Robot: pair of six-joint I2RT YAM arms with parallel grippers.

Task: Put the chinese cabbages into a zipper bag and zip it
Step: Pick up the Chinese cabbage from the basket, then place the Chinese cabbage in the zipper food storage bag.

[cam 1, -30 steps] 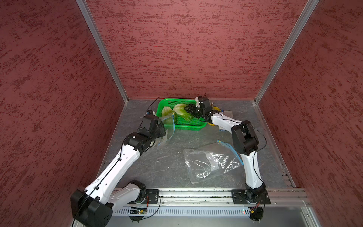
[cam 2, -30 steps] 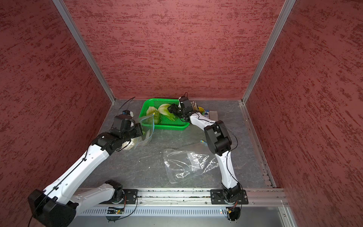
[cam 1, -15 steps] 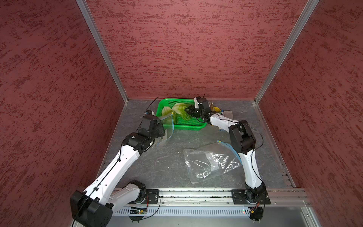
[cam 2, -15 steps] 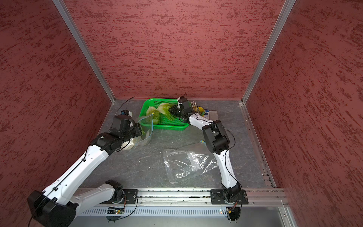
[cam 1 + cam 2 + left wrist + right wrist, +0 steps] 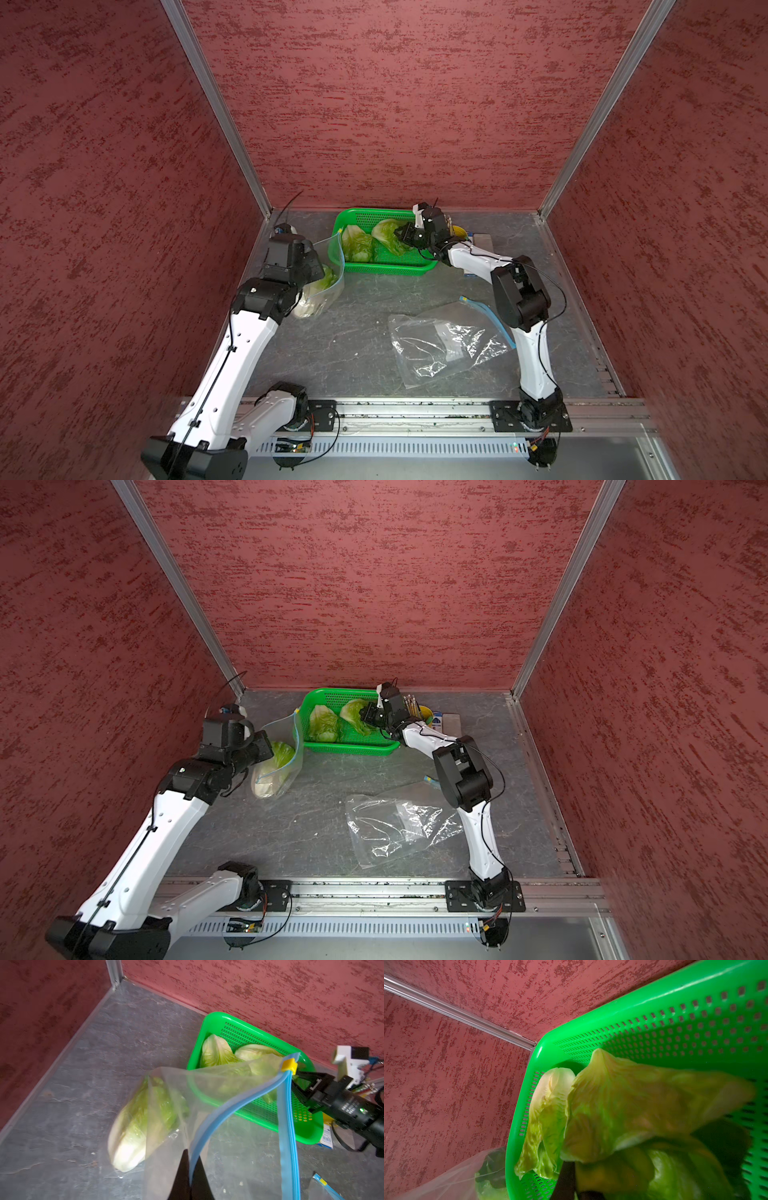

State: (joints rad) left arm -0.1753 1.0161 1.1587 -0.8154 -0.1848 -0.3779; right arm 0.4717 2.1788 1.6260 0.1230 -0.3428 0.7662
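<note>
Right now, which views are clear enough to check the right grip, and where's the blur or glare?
Right wrist: cabbage up close is blurred, the grip in shadow, basket rim crisp. Left wrist: bag sharp. Top views: right gripper small and dark; glare streaks on the spare bag.

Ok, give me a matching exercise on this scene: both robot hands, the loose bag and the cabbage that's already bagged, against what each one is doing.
1. left hand
2. right hand
3. spare bag
4. bagged cabbage

a. lying crumpled on the table
b. shut on a basket cabbage
c. inside the held bag
d. pinching the held bag's blue zip edge

Pairs: 1-d, 2-b, 3-a, 4-c.
</note>
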